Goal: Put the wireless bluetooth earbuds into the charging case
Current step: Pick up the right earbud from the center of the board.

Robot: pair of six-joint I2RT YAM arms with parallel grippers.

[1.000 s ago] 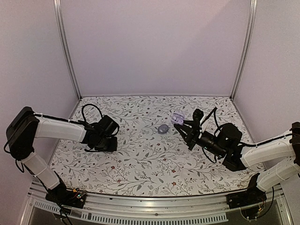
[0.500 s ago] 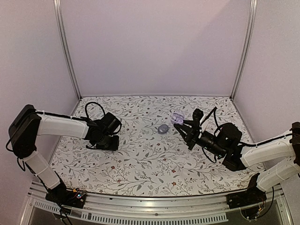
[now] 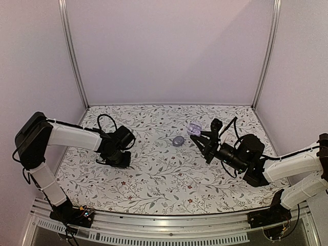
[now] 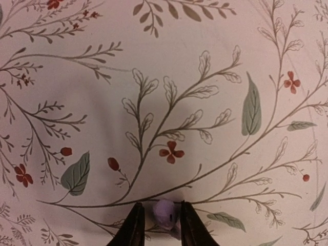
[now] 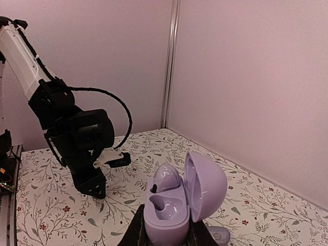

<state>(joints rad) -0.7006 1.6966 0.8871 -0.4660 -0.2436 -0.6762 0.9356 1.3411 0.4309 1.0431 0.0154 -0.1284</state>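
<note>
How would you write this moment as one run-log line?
left gripper: around one earbud, grip unclear | right gripper: shut on charging case, lid open | second earbud: still in case

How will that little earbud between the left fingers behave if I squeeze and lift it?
Probably slippery: the earbud is a smooth, rounded pebble, so it may squirt out from between the narrow left fingers. It is likely very light, being tiny even beside them. If it slips free, it could roll on the flat cloth.
</note>
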